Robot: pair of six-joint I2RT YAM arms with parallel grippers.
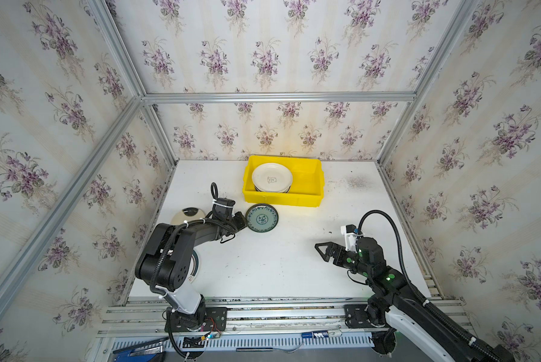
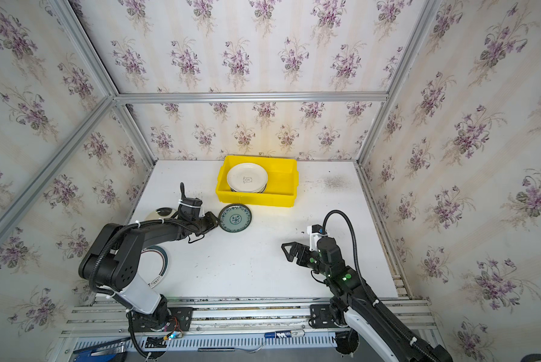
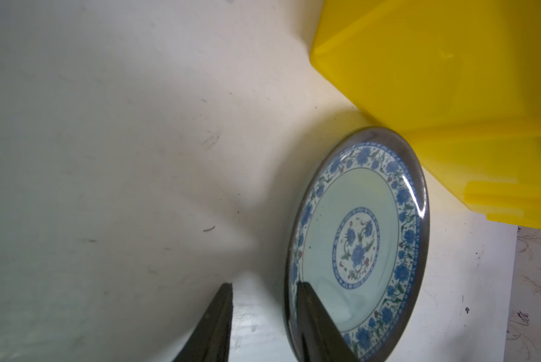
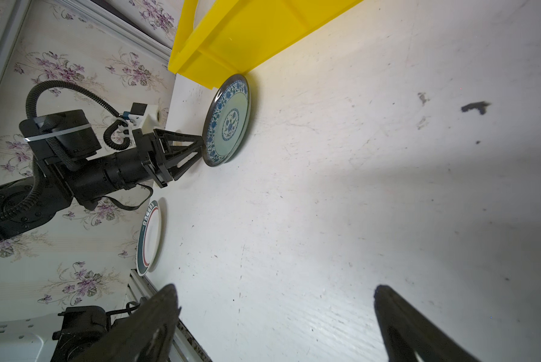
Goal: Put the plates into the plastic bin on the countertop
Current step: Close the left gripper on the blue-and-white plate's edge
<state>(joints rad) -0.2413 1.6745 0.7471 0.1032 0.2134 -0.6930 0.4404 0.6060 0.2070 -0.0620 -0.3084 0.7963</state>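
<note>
Left black parallel gripper (image 1: pixel 242 221): jaws partly spread, astride the left rim of the round teal plate (image 1: pixel 262 217), nothing pinched yet. Shown only by the left wrist view: one finger (image 3: pixel 313 319) over the plate's pale well, its mate on the bare top outside the dark rim, a strip of table between; also the blue floral band and centre medallion. From above, fingertips only a dark blur at the rim.

Plate left of centre in both top views, flat, face up, round and so without a long axis; far edge against or just beside the near wall of the bright yellow rectangular plastic bin (image 1: pixel 283 199). Bin's contents in the top views alone: stack of white round plates (image 1: pixel 271 177) in its left half.

Right black gripper (image 1: pixel 320 252), lower right, jaws spread wide, empty, over the white scuffed countertop (image 1: pixel 278 269).

Cream plate (image 1: pixel 178 217) behind the left arm. Green-rimmed white plate (image 4: pixel 149 238) mostly under that arm from above, red ring plain in the right wrist view.
</note>
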